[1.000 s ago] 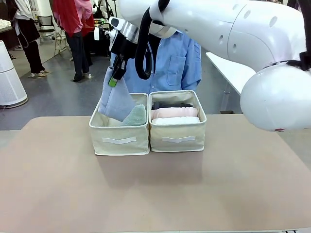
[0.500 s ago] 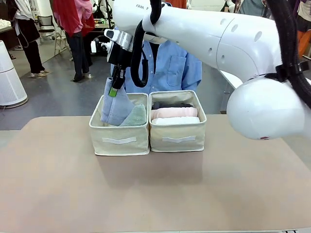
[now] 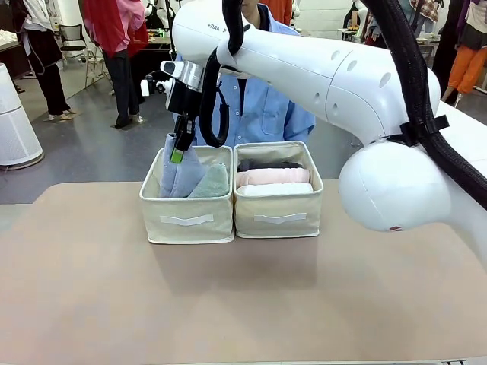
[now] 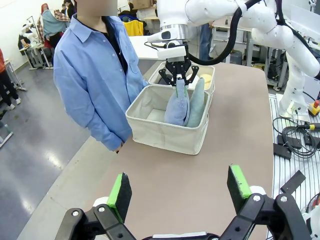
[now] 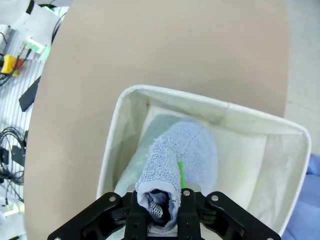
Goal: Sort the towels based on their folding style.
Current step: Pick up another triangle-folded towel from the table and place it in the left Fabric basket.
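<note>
Right claw point(image 3: 179, 149) is clamped on the pointed top of the light blue cone towel point(image 3: 174, 173), reaching across the middle from the big white right arm point(image 3: 319, 72) to hang over the left bin point(image 3: 186, 207). In the right wrist view the black fingers pinch the narrow end of this towel, whose wider body slopes down inside the bin's white walls.

Going down in size: the brown table point(image 3: 243, 296) carries two beige fabric bins side by side, touching, near its far edge. A person in a blue shirt point(image 3: 266, 106) stands just behind them.

The left bin holds the blue cone with its lower part inside, and the pale green cone towel point(image 3: 214, 182) leaning against it on its right. The left wrist view shows both cones upright and touching, the blue one nearer the person.

The right bin point(image 3: 278, 205) holds three rolled towels lying flat in a row: a dark grey roll point(image 3: 268, 164) at the back, a pink roll point(image 3: 272, 176) in the middle and a white roll point(image 3: 274, 189) at the front, each touching the next. In the left wrist view something pale yellow point(image 4: 205, 79) shows at that bin's far end; I cannot tell its shape.

Left claw point(image 4: 181, 189) hangs over the table's end, well apart from the bins, its green-padded fingers spread wide with nothing between them.
</note>
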